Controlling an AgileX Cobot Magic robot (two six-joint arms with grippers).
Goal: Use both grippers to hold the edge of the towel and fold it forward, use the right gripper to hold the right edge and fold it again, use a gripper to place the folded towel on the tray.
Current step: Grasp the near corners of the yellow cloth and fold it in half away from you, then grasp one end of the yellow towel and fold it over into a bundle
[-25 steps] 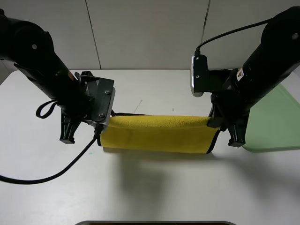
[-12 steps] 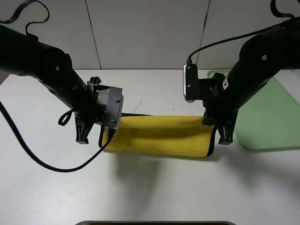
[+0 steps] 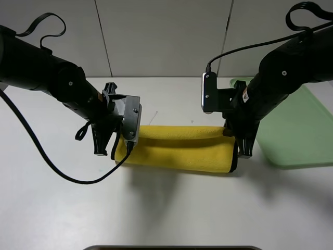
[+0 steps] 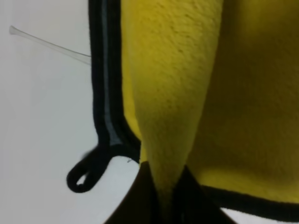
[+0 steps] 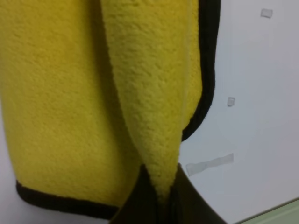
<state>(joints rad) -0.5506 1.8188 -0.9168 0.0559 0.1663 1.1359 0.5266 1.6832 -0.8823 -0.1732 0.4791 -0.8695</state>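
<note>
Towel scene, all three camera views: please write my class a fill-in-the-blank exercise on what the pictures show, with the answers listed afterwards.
1. The towel is ____ with a dark border.
2. The left claw and the right claw are each ____ on a fold of the towel.
3. The green tray lies on the table on the side of the ____ arm.

Missing words: yellow; shut; right.
</note>
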